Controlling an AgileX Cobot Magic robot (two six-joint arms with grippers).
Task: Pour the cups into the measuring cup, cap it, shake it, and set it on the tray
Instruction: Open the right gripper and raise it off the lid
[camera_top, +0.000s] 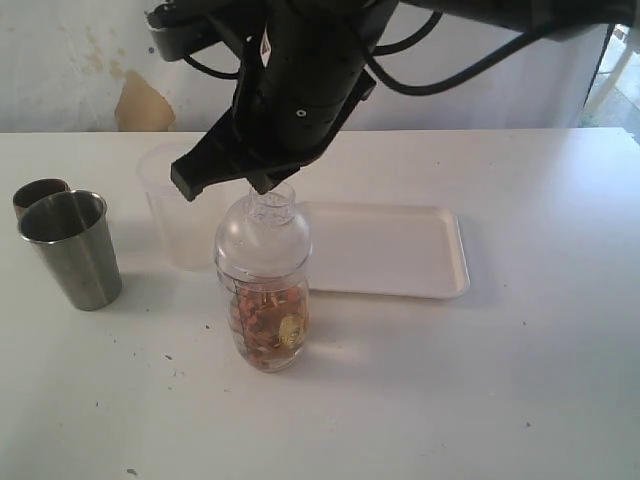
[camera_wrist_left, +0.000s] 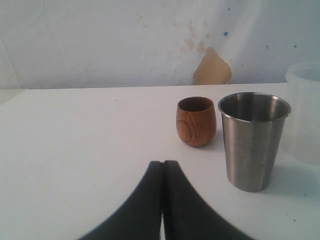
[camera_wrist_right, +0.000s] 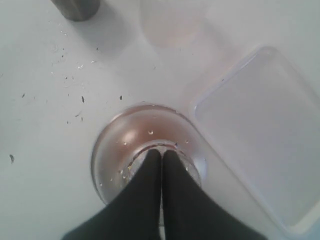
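The measuring cup (camera_top: 265, 325), capped by a clear domed lid (camera_top: 262, 240) and holding orange-brown pieces, stands mid-desk just off the tray (camera_top: 400, 255)'s left end. The right gripper (camera_wrist_right: 161, 151), jaws together, hides the lid's top. The left gripper (camera_wrist_left: 162, 162), jaws pressed together on nothing, points over bare desk left of the steel cup (camera_wrist_left: 254, 140).

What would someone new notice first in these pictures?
The capped measuring cup, holding orange-brown bits, stands centrally with the right gripper shut right over its top. Left of it in the exterior view stand a steel cup and a small wooden cup; the white tray lies behind, to the right.
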